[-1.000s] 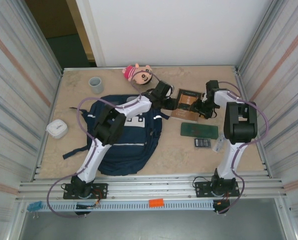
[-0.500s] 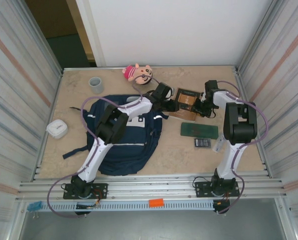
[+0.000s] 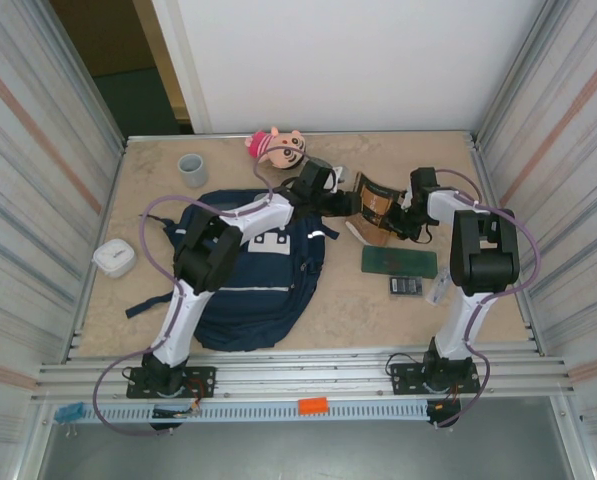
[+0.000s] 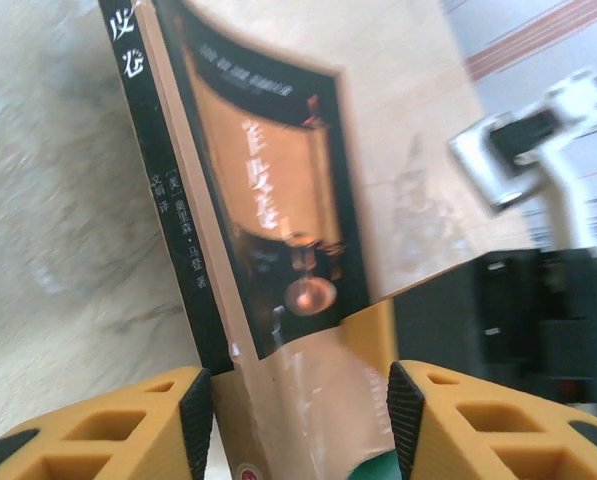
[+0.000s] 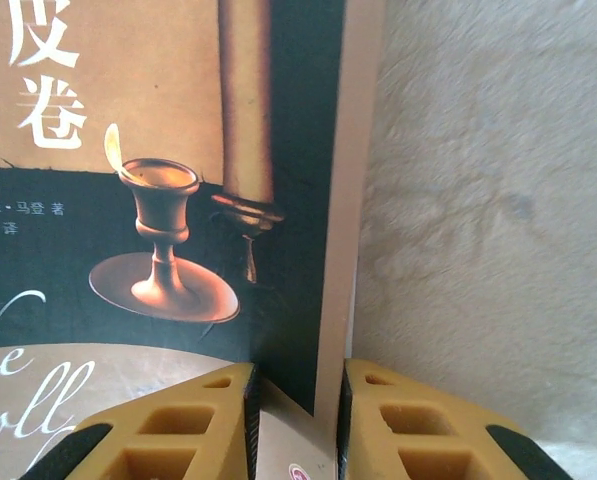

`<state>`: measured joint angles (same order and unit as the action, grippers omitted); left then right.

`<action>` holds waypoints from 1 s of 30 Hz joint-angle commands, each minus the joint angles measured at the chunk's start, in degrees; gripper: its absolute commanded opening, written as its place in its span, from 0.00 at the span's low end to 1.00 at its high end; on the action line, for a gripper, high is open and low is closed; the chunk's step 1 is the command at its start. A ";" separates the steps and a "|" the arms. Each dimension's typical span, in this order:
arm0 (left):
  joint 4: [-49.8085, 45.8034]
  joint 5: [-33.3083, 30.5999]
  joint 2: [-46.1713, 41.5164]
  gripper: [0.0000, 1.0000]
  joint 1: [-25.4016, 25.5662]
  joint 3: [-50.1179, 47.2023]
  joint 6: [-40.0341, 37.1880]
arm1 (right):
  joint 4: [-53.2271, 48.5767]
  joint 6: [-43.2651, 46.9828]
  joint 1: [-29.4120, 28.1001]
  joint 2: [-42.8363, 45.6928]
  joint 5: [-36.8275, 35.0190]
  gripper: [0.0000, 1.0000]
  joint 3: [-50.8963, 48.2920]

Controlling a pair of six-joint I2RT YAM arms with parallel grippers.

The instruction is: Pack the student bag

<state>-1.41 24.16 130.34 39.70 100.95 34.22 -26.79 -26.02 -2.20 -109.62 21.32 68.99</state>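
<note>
The student bag (image 3: 253, 275), a navy backpack with white stripes, lies flat at centre left under my left arm. To its right a dark book with a goblet on its cover (image 3: 375, 203) stands tilted on edge. My right gripper (image 3: 396, 215) is shut on the book's right edge, and in the right wrist view its pads press both faces of the book (image 5: 158, 180) at the gripper (image 5: 296, 420). My left gripper (image 3: 350, 207) is at the book's left side. In the left wrist view the book's (image 4: 268, 200) lower end sits between its open jaws (image 4: 294, 410), with a small gap at the right pad.
A pink plush doll (image 3: 278, 148) and a grey cup (image 3: 192, 169) sit at the back. A white case (image 3: 114, 258) lies at the left. A green pouch (image 3: 399, 261), a small black calculator (image 3: 405, 286) and a white pen (image 3: 438, 290) lie right of the bag. Metal walls flank the table.
The book lay flat a second ago and now stands tilted up. My right gripper has closed on its edge. My left gripper has shifted slightly left, its jaws unchanged.
</note>
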 commanded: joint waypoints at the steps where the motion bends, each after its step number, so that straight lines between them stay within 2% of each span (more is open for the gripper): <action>1: 6.58 8.84 -1.18 0.51 1.72 -1.40 2.83 | 0.75 -1.83 -2.64 0.74 6.29 0.24 -2.31; 4: 6.67 7.84 -0.24 0.51 1.95 -1.80 2.86 | 1.51 -2.22 -2.69 1.45 6.17 0.24 -3.12; 7: 1.24 2.15 0.65 0.51 1.96 -0.72 0.51 | 2.25 -2.63 -2.67 1.90 5.73 0.23 -3.88; 10: 0.08 -0.31 1.76 0.52 1.27 -0.98 -0.23 | 2.78 -3.07 -2.71 1.79 5.50 0.23 -4.13; 13: -0.26 -1.08 2.73 0.51 1.07 -0.97 -0.16 | 2.19 -2.98 -3.35 1.05 3.88 0.22 -3.71; 21: 5.65 2.44 5.70 0.49 1.61 -0.31 4.02 | 3.40 -3.36 -4.37 0.11 5.23 0.19 -3.42; 23: 4.62 0.28 5.26 0.41 1.69 -0.44 3.79 | 3.08 -3.30 -4.35 0.72 4.85 0.18 -3.47; 26: 0.02 -6.04 2.88 0.18 1.95 -0.80 -0.09 | 2.92 -3.12 -4.19 2.79 3.63 0.21 -4.06; 30: -2.45 -12.89 -2.74 0.07 2.53 -3.98 -6.67 | 3.53 -2.81 -3.54 8.03 3.69 0.34 -5.42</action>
<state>-1.67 16.62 133.82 40.58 98.70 33.80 -22.37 -29.34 -5.06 -106.67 23.29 64.82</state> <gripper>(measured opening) 0.178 0.316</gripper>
